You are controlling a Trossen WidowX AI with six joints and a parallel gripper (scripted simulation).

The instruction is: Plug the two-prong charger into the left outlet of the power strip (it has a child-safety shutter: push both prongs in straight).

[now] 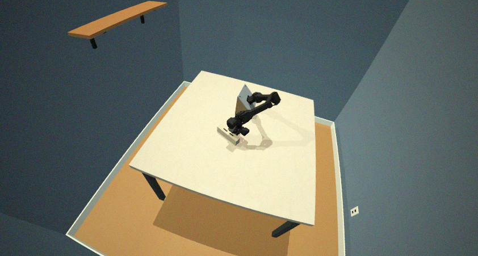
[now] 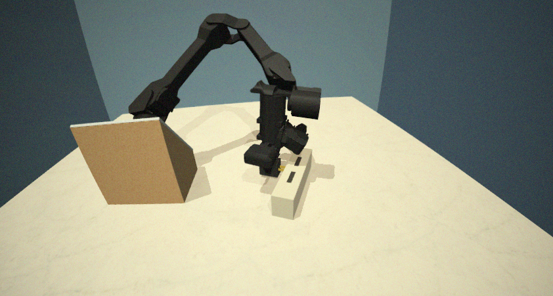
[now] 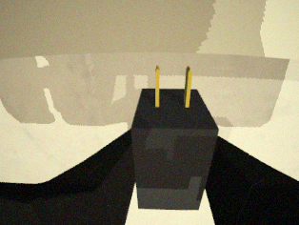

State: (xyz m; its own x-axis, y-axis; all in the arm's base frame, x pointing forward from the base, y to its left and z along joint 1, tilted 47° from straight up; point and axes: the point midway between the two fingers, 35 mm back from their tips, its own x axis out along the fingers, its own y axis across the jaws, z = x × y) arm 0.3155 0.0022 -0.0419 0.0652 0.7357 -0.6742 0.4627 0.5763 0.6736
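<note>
The charger (image 3: 172, 167) is a black block with two gold prongs (image 3: 172, 88) (image 2: 281, 168). My gripper (image 3: 169, 134) (image 2: 270, 169) is shut on its sides. The prongs stick out sideways toward the power strip, not down. The pale power strip (image 1: 228, 135) (image 2: 282, 206) lies on the table with two dark outlets in its top, the near outlet (image 2: 291, 176) and the far outlet (image 2: 297, 161) in the exterior view. The prongs are beside the strip's long side, close to its top edge; contact cannot be told. I cannot make out the outlets in the wrist view.
A wedge-shaped block (image 2: 131, 166) with a pale sloping panel (image 1: 244, 95) stands near the arm's base. The table (image 1: 187, 147) (image 2: 193, 255) carries the arm, block and strip. A shelf (image 1: 117, 19) and a wall outlet (image 1: 354, 211) are away from the table.
</note>
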